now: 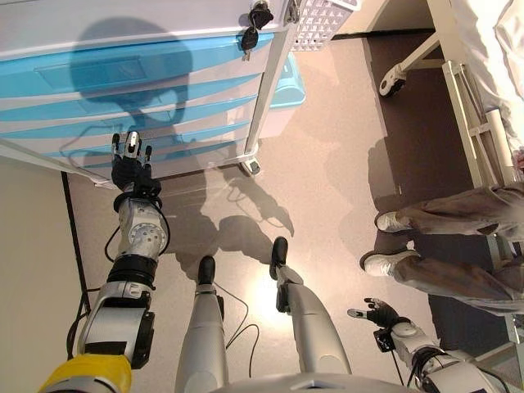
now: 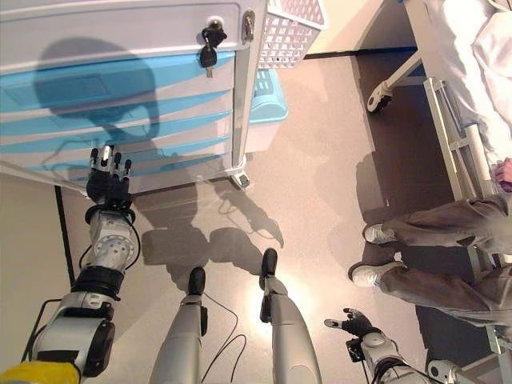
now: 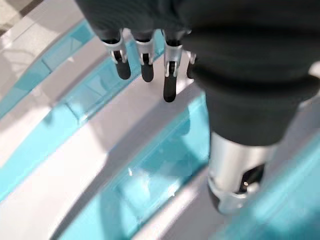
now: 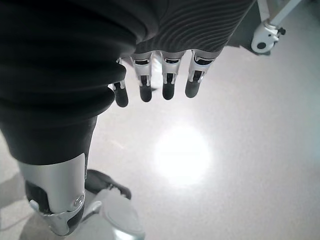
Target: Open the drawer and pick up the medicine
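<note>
Floor: person (image 1: 458, 246) at the bedside; left hand (image 1: 131, 168), right hand (image 1: 378, 313) relaxed, empty.

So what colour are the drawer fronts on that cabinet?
Light blue drawer fronts set in a white cabinet; clearest in the right eye view.

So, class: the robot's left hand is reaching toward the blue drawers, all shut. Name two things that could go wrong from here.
1. The left hand, fingers straight, hovers before the lower blue drawers with nothing gripped; it might slip off the shallow front or pick the wrong drawer.
2. Keys hang in a lock above the drawers; the cabinet may be locked.
</note>
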Robot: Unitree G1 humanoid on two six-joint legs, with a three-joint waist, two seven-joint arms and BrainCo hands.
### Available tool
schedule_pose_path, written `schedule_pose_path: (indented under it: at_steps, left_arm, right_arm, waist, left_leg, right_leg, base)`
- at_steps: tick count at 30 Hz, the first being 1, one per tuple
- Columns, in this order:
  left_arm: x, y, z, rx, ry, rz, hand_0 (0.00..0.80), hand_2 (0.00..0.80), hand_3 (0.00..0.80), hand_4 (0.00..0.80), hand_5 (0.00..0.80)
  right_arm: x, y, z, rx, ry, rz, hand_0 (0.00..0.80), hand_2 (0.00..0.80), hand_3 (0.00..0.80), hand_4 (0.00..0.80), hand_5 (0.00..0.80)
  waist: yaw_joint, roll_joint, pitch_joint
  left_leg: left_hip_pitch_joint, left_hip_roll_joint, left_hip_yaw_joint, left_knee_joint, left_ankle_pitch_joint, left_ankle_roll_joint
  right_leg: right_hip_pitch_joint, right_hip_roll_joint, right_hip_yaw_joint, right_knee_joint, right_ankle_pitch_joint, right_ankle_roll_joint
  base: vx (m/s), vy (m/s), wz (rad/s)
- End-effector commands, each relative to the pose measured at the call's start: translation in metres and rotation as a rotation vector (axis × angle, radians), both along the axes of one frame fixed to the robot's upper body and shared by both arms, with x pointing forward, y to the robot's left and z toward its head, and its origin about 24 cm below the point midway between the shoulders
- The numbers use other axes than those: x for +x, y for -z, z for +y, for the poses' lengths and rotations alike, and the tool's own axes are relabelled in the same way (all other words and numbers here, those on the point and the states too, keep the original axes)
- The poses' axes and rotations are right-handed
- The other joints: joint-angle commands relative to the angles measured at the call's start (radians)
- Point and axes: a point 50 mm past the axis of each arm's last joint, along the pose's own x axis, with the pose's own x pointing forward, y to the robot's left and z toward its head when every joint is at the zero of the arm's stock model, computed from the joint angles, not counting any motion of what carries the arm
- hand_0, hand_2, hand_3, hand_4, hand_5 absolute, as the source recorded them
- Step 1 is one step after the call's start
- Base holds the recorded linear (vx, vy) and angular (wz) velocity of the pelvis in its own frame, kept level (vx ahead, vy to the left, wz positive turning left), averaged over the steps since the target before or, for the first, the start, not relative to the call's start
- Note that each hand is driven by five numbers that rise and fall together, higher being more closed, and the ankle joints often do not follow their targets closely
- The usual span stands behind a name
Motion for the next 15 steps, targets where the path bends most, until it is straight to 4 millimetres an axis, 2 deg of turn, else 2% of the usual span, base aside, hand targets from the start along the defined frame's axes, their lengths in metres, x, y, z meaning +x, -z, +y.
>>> schedule_pose_path:
  at_steps: [1, 9, 15]
  left_arm:
    - [0.016, -0.144, -0.043, 0.228, 0.168, -0.498, 0.0, 0.0, 0.0, 0.0, 0.0]
    - [0.019, -0.149, -0.061, 0.214, 0.223, -0.52, 0.0, 0.0, 0.0, 0.0, 0.0]
    - [0.018, -0.153, -0.067, 0.199, 0.241, -0.545, 0.0, 0.0, 0.0, 0.0, 0.0]
  right_arm:
    - [-0.02, -0.002, -0.026, -0.066, 0.006, 0.042, 0.0, 0.0, 0.0, 0.0, 0.0]
    - [-0.021, -0.003, -0.031, -0.083, 0.009, 0.048, 0.0, 0.0, 0.0, 0.0, 0.0]
    - [-0.022, -0.002, -0.03, -0.078, 0.002, 0.05, 0.0, 0.0, 0.0, 0.0, 0.0]
  waist:
    - [-0.047, 0.051, -0.066]
    - [-0.059, 0.055, -0.078]
    - [-0.061, 0.056, -0.082]
  left_leg:
    - [-0.066, -0.051, -0.009, -0.03, 0.07, 0.048]
    - [-0.073, -0.048, -0.005, -0.024, 0.066, 0.047]
    - [-0.073, -0.048, -0.002, -0.026, 0.065, 0.048]
  right_leg:
    - [0.024, 0.009, 0.007, 0.087, -0.082, 0.052]
    - [0.014, 0.011, 0.01, 0.086, -0.08, 0.052]
    - [0.013, 0.012, 0.014, 0.087, -0.08, 0.052]
  base:
    - [0.008, -0.008, -0.05]
    - [0.001, -0.002, -0.01]
    - [0.0, 0.0, 0.0]
